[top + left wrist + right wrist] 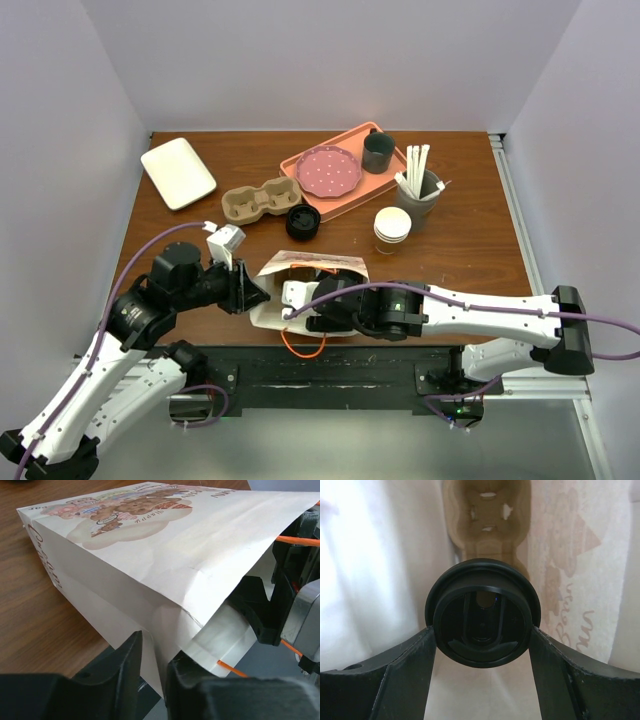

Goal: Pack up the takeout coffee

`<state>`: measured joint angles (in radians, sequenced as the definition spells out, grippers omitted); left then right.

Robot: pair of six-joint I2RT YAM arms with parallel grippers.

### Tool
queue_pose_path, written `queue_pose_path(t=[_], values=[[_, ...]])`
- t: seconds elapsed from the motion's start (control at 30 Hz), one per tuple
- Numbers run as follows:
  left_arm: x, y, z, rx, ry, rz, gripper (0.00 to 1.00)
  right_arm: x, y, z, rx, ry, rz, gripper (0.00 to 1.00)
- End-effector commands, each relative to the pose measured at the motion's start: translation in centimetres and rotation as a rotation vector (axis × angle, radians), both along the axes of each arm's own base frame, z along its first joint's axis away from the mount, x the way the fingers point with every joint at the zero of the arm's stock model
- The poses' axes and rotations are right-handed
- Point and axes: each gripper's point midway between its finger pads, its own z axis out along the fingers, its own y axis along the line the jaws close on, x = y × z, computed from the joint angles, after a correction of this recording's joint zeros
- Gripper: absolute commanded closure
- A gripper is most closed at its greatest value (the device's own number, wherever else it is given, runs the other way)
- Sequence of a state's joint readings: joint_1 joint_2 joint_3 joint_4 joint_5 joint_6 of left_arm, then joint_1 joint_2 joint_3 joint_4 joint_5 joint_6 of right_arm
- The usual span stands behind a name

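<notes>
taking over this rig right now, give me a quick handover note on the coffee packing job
Left gripper: shut on the mouth edge of the paper bag, holding it open. The bag stands upright near the front edge of the table.
Right gripper: inside the bag, shut on the takeout coffee, with the black lid facing the wrist camera.
Done: the coffee is inside the bag.
Left: the cup is not yet released. Probably set it down, open the right gripper, back it out, then let go of the bag.
</notes>
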<state>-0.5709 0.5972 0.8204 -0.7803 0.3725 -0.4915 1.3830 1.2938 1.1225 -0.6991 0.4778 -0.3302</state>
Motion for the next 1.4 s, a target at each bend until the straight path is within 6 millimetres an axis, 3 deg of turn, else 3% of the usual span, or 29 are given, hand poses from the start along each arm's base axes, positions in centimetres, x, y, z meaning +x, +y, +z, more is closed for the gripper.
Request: queue_pose_path(t=[0.0,0.13,0.33,0.37,0.5,0.67,0.9,1.0,1.17,1.27,1.37], values=[[-0.8,-0.4,1.4,-0.026,-0.028,-0.057,0.8,1.3,0.3,1.2,0.022,-0.087,-0.03,0.87],[-0.7,-0.7,1.5,-0.037,-0.036,-0.071,0.97,1.2,-0.1,0.8,0.02,-0.102,-0.012,0.87],[-0.6,-1.0,1.5,-0.063,-0.058,-0.081,1.0,0.8,-0.1,-0.2,-0.013,-0.089,0.036,0.87],[-0.5,-1.1,1.7,-0.066,-0.064,-0.083,0.97,0.7,-0.2,-0.6,-0.027,-0.078,0.034,0.86],[-0.2,-1.4,1.9,-0.068,-0.067,-0.089,0.63,0.6,-0.1,-1.1,-0.037,-0.066,0.033,0.87],[-0.6,-1.0,1.5,-0.033,-0.078,-0.113,0.45,0.3,0.1,-1.6,-0.049,-0.031,0.023,0.86],[-1.6,0.4,-0.1,0.055,-0.004,-0.1,0.44,0.7,-0.4,-2.8,-0.061,-0.038,-0.034,0.88],[-2.0,0.5,-0.1,0.043,-0.001,-0.098,0.53,0.8,-0.4,-3.0,-0.044,-0.042,-0.051,0.89],[-2.1,0.2,0.5,0.01,-0.03,-0.114,0.86,0.7,-0.8,-3.3,-0.032,-0.032,-0.082,0.89],[-1.5,0.3,0.7,0.015,-0.07,-0.101,0.99,1.3,-1.2,-2.7,-0.009,-0.072,-0.118,0.89],[-1.1,0.2,1.1,0.011,-0.093,-0.099,1.0,1.8,-1.2,-2.0,0.016,-0.101,-0.132,0.89]])
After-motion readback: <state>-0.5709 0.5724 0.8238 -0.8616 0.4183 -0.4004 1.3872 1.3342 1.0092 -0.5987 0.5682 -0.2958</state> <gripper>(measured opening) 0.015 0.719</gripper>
